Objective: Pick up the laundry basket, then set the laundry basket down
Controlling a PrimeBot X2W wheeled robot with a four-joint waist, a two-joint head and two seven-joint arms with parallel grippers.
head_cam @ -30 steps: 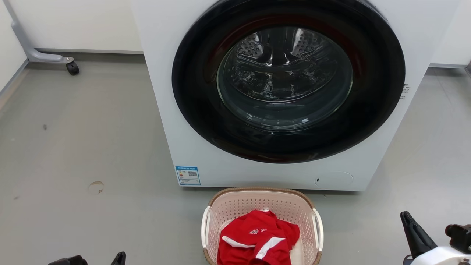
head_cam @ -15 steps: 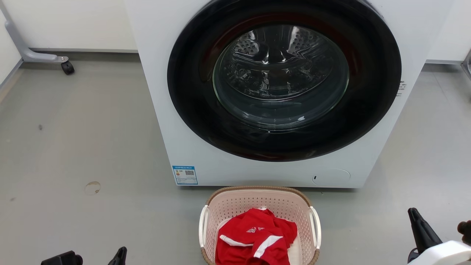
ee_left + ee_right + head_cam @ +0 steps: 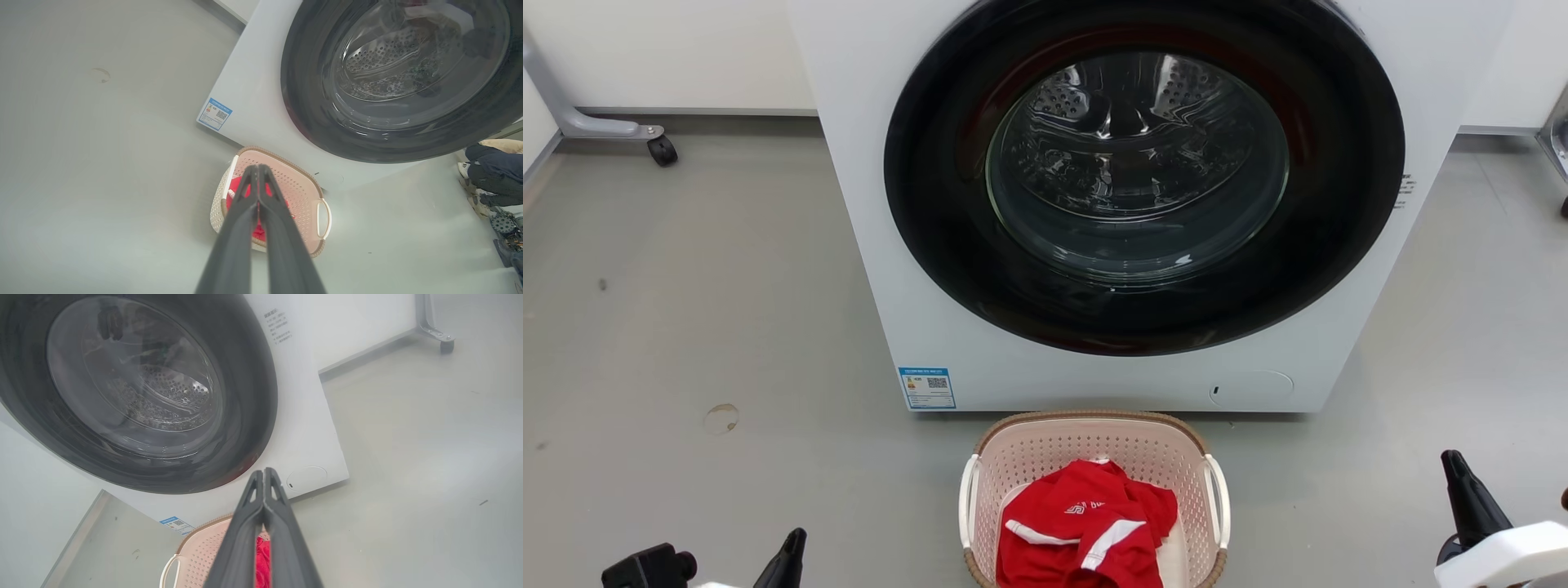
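The laundry basket [image 3: 1086, 453], pale pink and perforated with a brown rim and white side handles, stands on the floor right in front of the washer. A red garment [image 3: 1086, 531] lies in it. My left gripper [image 3: 794, 537] is at the lower left and my right gripper [image 3: 1451, 459] at the lower right, each well out to the side of the basket and touching nothing. In the left wrist view the left gripper [image 3: 258, 167] is shut and empty, above the basket [image 3: 304, 196]. In the right wrist view the right gripper [image 3: 264, 472] is also shut and empty, with the basket [image 3: 200, 547] below it.
The white washer [image 3: 907, 269] with its dark round door [image 3: 1143, 180] shut fills the space behind the basket. A grey wheeled leg [image 3: 613, 129] stands at the back left. A person's legs and shoes [image 3: 490, 175] show at the right of the left wrist view.
The head view has shifted a little, so the whole scene sits slightly further left. The right gripper has drifted outward to the right. The basket has kept its place before the washer.
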